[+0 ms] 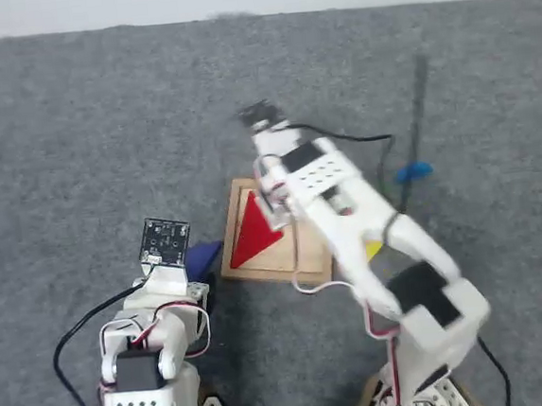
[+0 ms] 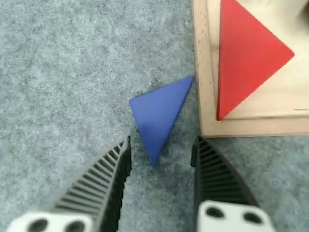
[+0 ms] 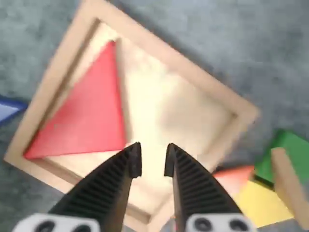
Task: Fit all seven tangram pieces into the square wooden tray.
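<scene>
My left fingers: wide, blue triangle corner between tips, tray just beyond. My right fingers: narrow, empty, red triangle alongside.

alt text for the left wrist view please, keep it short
The left gripper, fingers open, straddles one tip of a blue triangle lying on grey carpet. Beside it is the tray, with a red triangle inside.

tray: square, wooden, lying flat
red triangle: flat inside your tray, left side
blue triangle: flat, just left of tray
yellow piece, green piece, orange piece: bunched right of tray
</scene>
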You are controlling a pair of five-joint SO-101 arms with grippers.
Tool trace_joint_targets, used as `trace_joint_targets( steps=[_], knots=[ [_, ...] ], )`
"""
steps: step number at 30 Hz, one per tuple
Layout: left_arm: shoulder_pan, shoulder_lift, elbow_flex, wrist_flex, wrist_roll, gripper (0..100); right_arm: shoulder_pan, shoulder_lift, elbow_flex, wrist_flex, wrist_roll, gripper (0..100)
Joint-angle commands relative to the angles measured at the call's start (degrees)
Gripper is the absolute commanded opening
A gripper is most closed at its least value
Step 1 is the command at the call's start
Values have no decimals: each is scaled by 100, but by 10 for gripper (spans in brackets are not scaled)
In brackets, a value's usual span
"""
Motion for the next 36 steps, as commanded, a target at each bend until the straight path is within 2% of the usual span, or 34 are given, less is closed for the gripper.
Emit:
trace_joint_targets(
  steps=[1, 5, 13, 27, 36],
  knots=[
    [26, -105, -57, 9, 62, 200, 154, -646, 571, -523, 255, 87],
    [26, -105, -57, 9, 62, 200, 154, -347, 976, -1051, 273, 87],
    [26, -105, -57, 9, 62, 200, 637, 541, 519, -743, 466, 87],
    [26, -105, -57, 9, 62, 200, 1763, 567, 440, -602, 1407, 87],
    [26, -105, -57, 9, 62, 200, 1868, 523, 422, -593, 1626, 87]
  ],
)
